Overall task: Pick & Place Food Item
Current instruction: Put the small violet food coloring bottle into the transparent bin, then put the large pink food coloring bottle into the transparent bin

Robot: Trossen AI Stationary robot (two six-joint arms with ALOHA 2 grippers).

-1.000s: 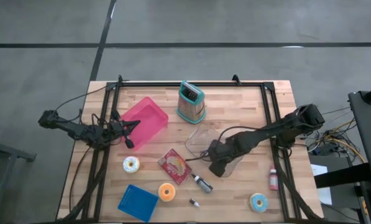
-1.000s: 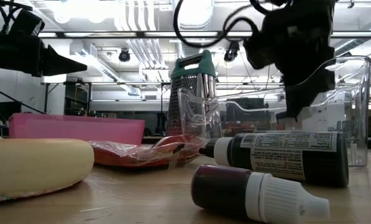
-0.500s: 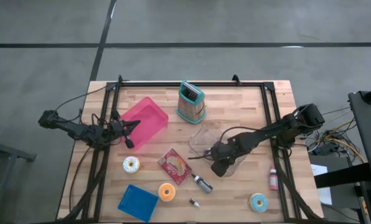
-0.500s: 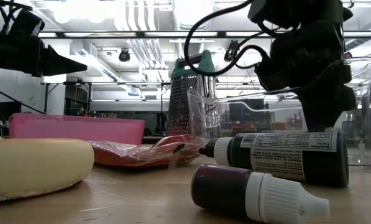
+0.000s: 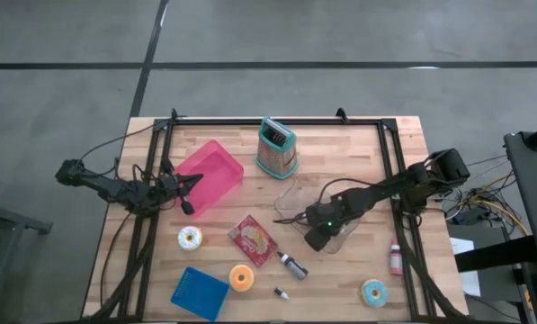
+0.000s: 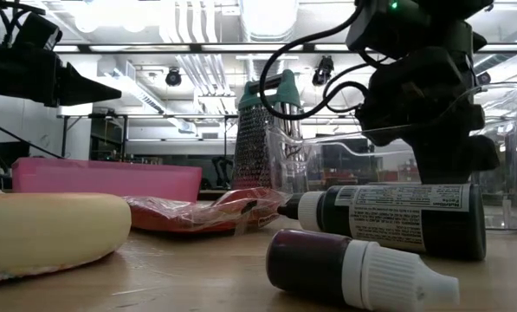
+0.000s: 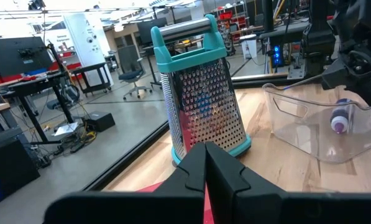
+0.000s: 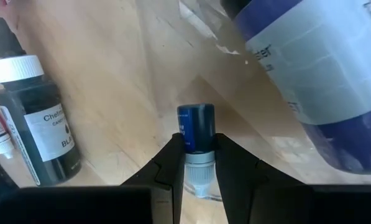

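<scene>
My right gripper (image 5: 315, 234) is low at the near side of a clear plastic container (image 5: 295, 200), shut on a small white-capped blue bottle (image 8: 196, 124). A larger bottle with a blue and white label (image 8: 316, 81) lies close beyond it. The left wrist view shows a bottle (image 7: 339, 118) inside the container. A black bottle (image 5: 293, 265) and a red food packet (image 5: 253, 238) lie on the table nearby. My left gripper (image 5: 189, 200) is shut and empty, hovering by the pink bin (image 5: 210, 175). My right gripper pinches the small bottle between its two fingers at the pale cap, next to the blue body (image 8: 196, 160). The blue end sticks out past the fingertips, away from the wrist. The clear container's wall lies right behind it. Whether the bottle rests on anything, I cannot tell.
A teal-handled grater (image 5: 276, 148) stands at the far middle. Doughnuts (image 5: 190, 238) (image 5: 241, 277) (image 5: 373, 292), a blue box (image 5: 200, 292), a tiny dropper bottle (image 5: 279, 292) and a red bottle (image 5: 396, 257) lie along the near part of the table.
My right gripper has come down at the clear container and barely shifted sideways. The container has shifted slightly on the table, now showing a little farther right in the low view.
</scene>
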